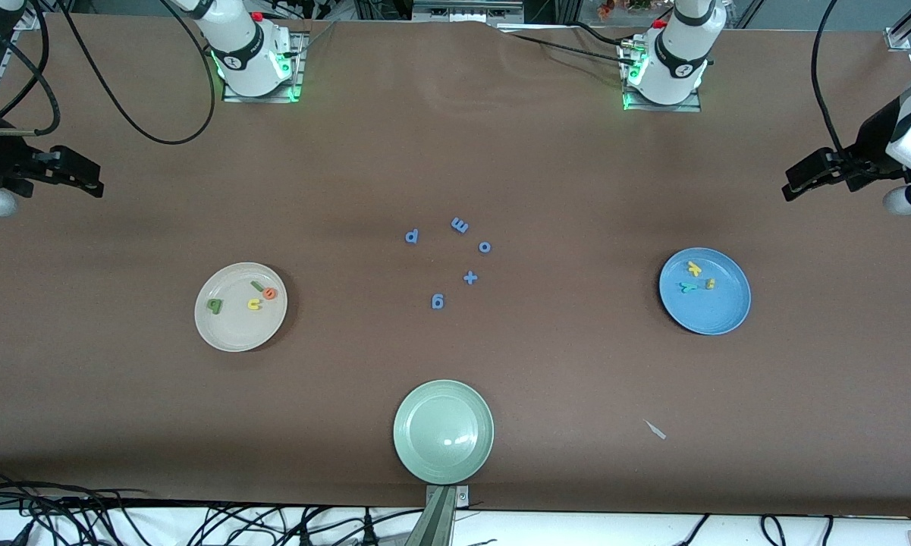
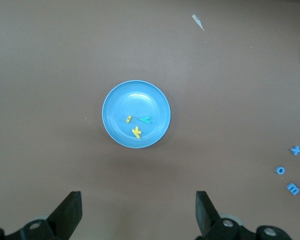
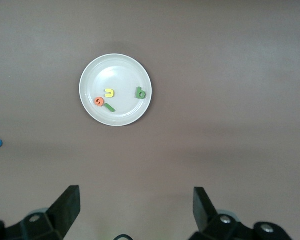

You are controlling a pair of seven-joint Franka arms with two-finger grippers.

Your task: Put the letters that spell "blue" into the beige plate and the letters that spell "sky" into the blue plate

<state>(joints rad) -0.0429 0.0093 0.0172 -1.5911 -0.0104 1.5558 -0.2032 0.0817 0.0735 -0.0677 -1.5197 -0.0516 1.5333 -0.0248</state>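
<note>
Wrist views show left end effector and right end effector spread wide, empty.

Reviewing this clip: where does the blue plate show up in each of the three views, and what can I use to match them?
Front view: the blue plate lies toward the left arm's end of the table, holding three small letters.
Left wrist view: the plate sits mid-picture, above the open left gripper.
Right wrist view: not in it; only the beige plate shows.
Shared landmark: the yellow k in the blue plate.
</note>
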